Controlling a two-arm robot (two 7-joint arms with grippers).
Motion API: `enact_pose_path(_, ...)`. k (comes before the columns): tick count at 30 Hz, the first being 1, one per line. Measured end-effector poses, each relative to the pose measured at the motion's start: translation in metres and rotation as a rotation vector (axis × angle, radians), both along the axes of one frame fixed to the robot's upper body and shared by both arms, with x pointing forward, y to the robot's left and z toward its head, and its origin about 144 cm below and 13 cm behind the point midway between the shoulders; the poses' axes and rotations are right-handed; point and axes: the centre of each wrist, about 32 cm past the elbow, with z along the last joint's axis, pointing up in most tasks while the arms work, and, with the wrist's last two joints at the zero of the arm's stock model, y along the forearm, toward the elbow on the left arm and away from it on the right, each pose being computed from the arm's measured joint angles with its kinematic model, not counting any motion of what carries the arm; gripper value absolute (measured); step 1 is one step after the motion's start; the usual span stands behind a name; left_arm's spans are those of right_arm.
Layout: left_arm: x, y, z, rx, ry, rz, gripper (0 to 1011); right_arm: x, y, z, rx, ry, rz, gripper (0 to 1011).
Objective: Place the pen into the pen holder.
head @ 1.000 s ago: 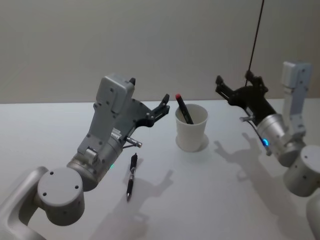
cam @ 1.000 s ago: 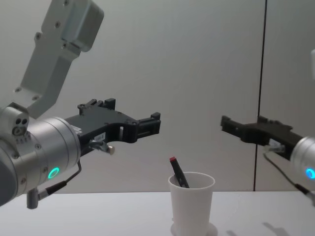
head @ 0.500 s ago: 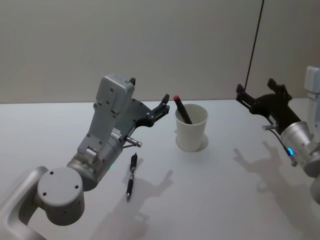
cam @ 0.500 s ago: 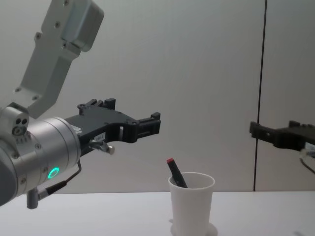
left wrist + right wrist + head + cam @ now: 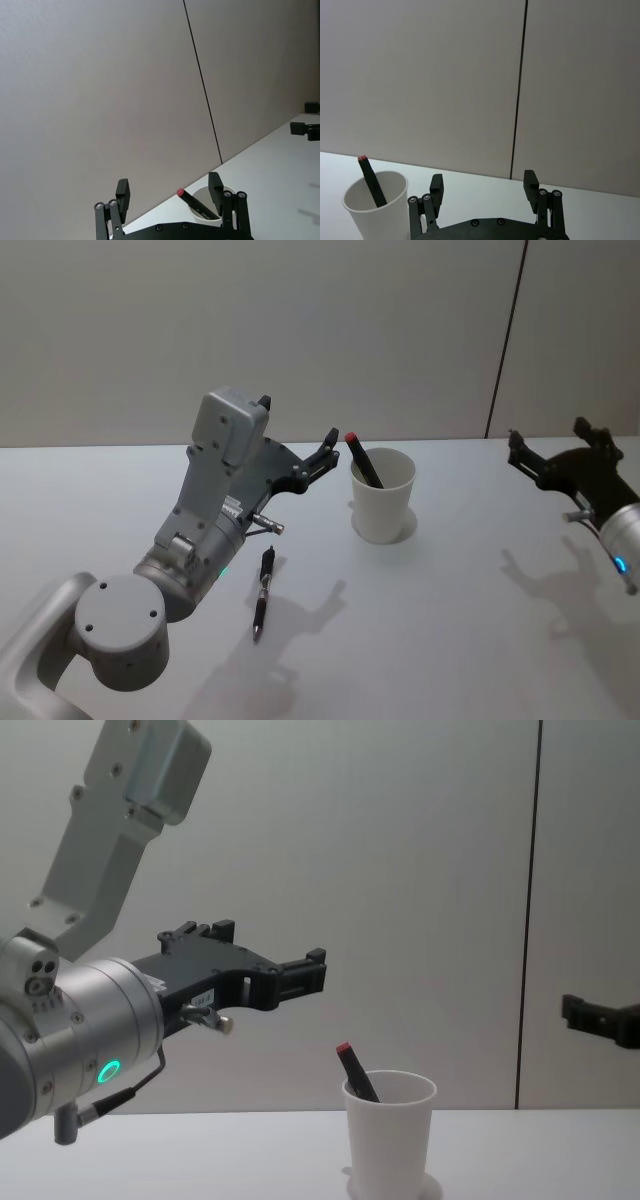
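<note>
We see the pen point(image 5: 364, 462) standing tilted inside the white pen holder point(image 5: 382, 502) at mid-frame, its red end up and leaning left. Pale print on its barrel is too small to read. Our left gripper point(image 5: 169, 184) hangs raised just left of the holder's rim, fingers spread with nothing between them. Our right gripper point(image 5: 548, 436) is raised at the right edge, well apart from the holder, and likewise spread. A second pen point(image 5: 263, 590) lies on the white surface point(image 5: 430, 620) at lower left of the holder. Open surface stretches to the right.
</note>
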Motion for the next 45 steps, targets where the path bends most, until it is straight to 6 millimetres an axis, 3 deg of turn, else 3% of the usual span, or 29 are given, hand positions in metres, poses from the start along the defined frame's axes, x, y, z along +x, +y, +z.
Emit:
enact_pose_path(17,0.0,0.0,0.0,0.0,0.0,0.0,1000,-0.018,-0.021,-0.005,-0.064,0.038,-0.024,1001)
enact_pose_path(45,-0.005,0.0,0.005,-0.003,0.076,0.04,1000,-0.024,-0.028,-0.007,-0.085,0.054,-0.026,1001)
